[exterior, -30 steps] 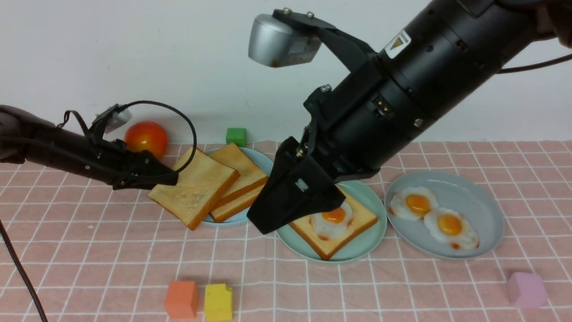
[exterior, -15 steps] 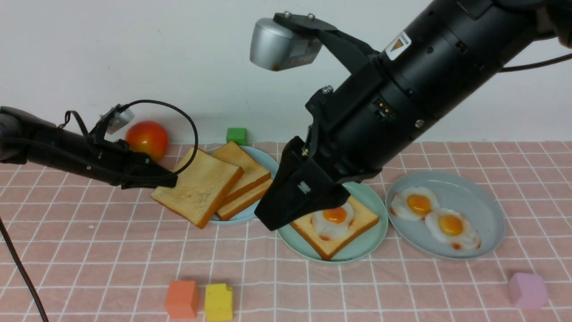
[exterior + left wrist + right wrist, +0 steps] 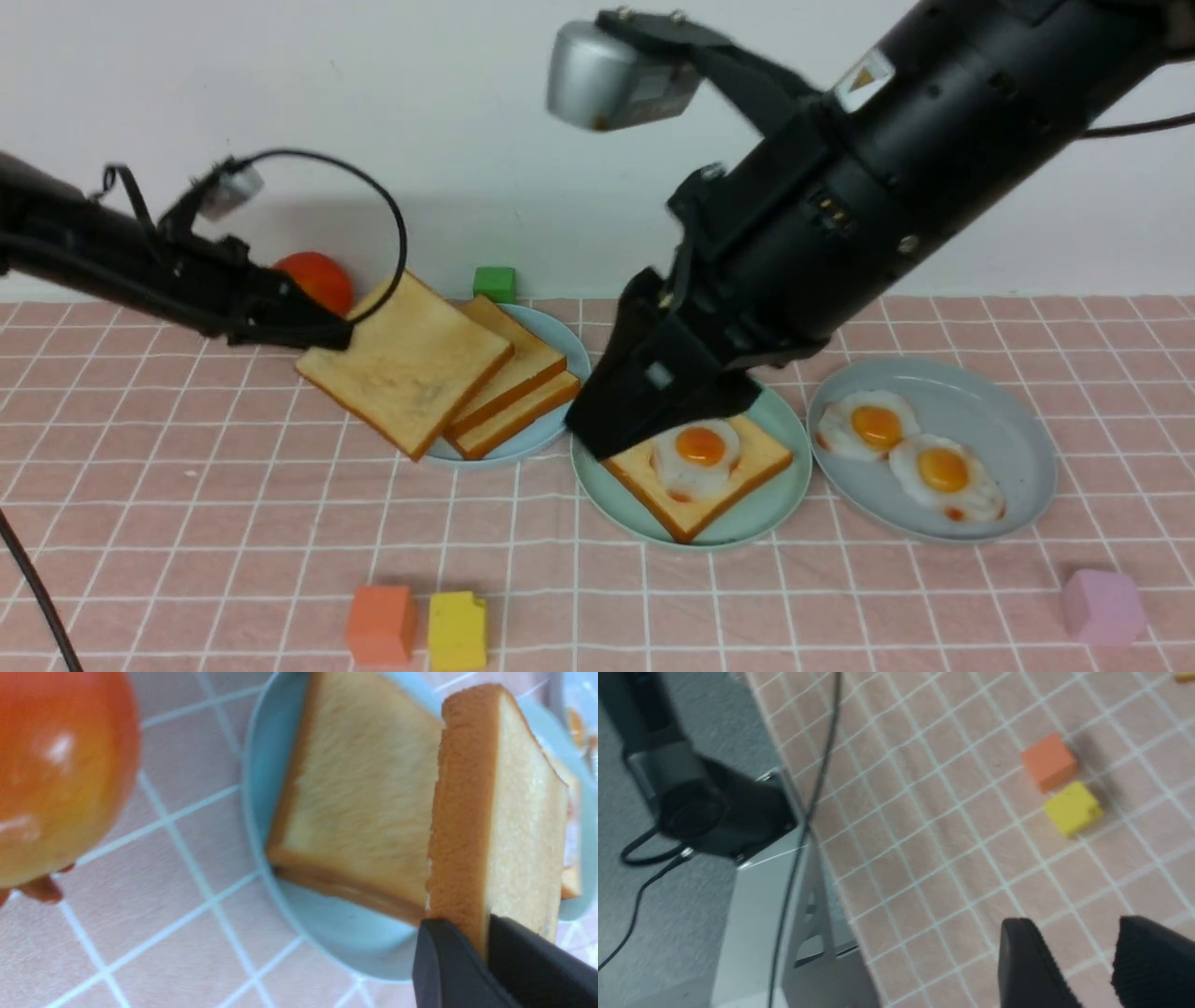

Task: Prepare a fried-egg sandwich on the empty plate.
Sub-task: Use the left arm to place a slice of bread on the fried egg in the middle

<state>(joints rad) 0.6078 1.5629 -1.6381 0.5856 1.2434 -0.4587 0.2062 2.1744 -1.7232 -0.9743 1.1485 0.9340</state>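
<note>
- The worktop [image 3: 233, 485] is covered with a pink cloth checked in white.
- The right arm [image 3: 887, 168] reaches in from the right edge. The right fingers [image 3: 635, 411] are parted and empty, hanging above the far left rim of the mint-green plate.
- The left arm [image 3: 103, 261] comes in from the left edge. The left fingers [image 3: 317, 331] are clamped on the crust edge of a toast slice [image 3: 406, 364], held tilted in the air and overlapping the left side of the pale blue plate.
- A grey-blue oval plate [image 3: 990, 401] towards the right edge carries two fried eggs [image 3: 873, 425] [image 3: 943, 471].
- The mint-green plate [image 3: 775, 504] sits mid-worktop, between the other two plates. On it lies one toast slice [image 3: 738, 467], with an egg [image 3: 695, 457] lying on top of it.
- The pale blue plate [image 3: 557, 333], just to its left, holds two stacked slices [image 3: 518, 373].
- A pomegranate [image 3: 317, 275] lies by the far edge, behind the left fingers.
- A green block [image 3: 493, 283] stands at the far edge.
- Orange [image 3: 380, 623] and yellow [image 3: 456, 630] blocks stand side by side at the near edge, and a lilac block [image 3: 1104, 607] is near the near right corner.
</note>
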